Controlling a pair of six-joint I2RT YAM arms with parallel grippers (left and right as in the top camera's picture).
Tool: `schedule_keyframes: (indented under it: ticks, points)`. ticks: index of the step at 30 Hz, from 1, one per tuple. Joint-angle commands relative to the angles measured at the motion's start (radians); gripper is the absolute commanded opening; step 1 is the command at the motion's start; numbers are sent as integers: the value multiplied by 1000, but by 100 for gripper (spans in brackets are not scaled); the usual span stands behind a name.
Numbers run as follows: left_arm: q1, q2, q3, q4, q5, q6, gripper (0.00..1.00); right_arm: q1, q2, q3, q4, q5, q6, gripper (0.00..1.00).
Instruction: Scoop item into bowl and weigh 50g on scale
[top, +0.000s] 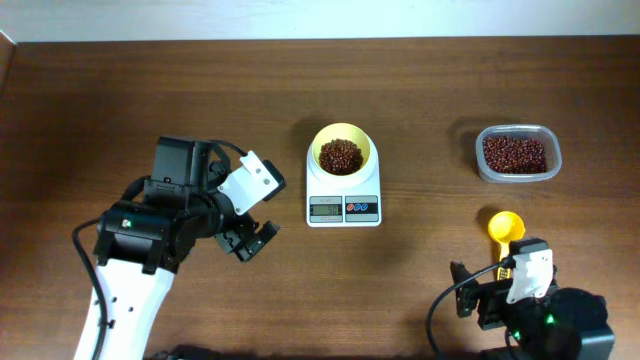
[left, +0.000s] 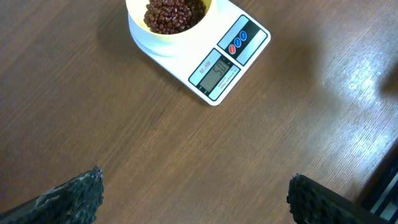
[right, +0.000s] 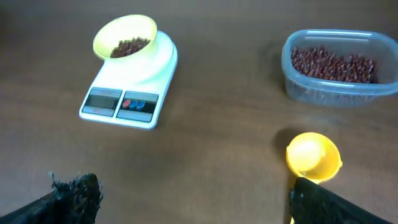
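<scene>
The pale-yellow bowl (top: 342, 153) stands on the white scale (top: 343, 194) at the table's middle, with a heap of dark red-brown beans (top: 340, 155) inside it. In the left wrist view the bowl (left: 163, 30) and scale (left: 231, 59) lie ahead. My left gripper (top: 250, 241) is open over bare wood to the left of the scale, holding nothing. My right gripper (top: 484, 290) is open near the front right edge; the yellow scoop (top: 505, 227) lies on the table just beyond it, seen empty in the right wrist view (right: 313, 155).
A clear plastic tub (top: 517, 153) with more beans stands at the back right, also seen in the right wrist view (right: 336, 66). The scale's display (left: 215, 75) is lit. A pale wall runs along the table's far edge.
</scene>
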Motion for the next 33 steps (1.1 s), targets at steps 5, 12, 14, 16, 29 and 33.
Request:
schedule_keyframes:
  ticks: [5, 12, 14, 16, 29, 33]
  points:
    - [8, 2, 12, -2, 0, 15, 99, -4, -241, -105, 39, 14, 33, 99]
    - [8, 2, 12, -2, 0, 15, 99, -4, -243, -120, 86, 15, 32, 99]
    - [8, 2, 12, -2, 0, 15, 99, -4, -243, -173, 163, 15, 33, 99]
    - [8, 2, 12, -2, 0, 15, 99, -4, -243, -236, 246, 14, 33, 99]
    - [8, 2, 12, -1, 0, 15, 99, -3, -243, -568, 810, 15, 33, 99]
    - [8, 2, 12, -2, 0, 15, 99, -2, -241, -635, 909, 16, 33, 99]
